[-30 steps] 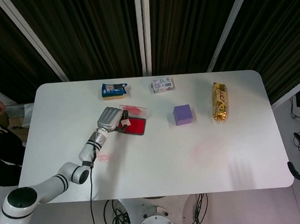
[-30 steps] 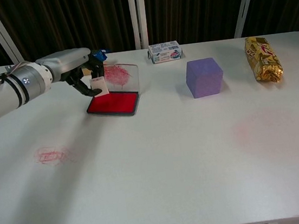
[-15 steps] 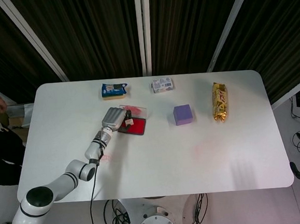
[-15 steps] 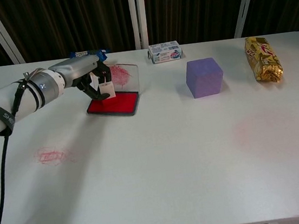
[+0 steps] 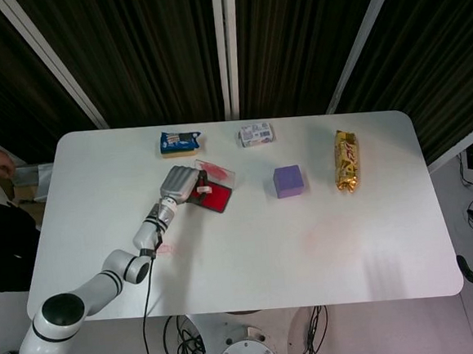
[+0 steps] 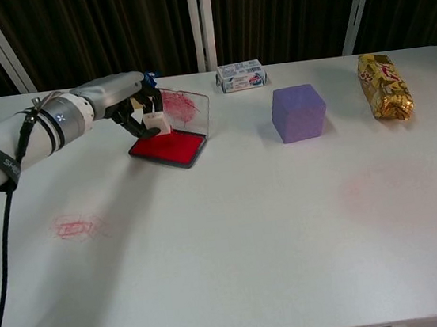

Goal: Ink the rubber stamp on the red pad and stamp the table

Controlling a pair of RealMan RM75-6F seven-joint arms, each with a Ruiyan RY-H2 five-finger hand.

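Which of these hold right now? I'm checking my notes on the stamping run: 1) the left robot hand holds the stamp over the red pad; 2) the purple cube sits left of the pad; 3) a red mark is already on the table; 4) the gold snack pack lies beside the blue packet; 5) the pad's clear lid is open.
1) True: the left robot hand holds the rubber stamp at the red ink pad.
2) False: the purple cube sits to the pad's right.
3) True: a red stamp mark shows near the left edge.
4) False: the gold snack pack lies far right; the blue packet is far left.
5) True: the clear lid stands up.
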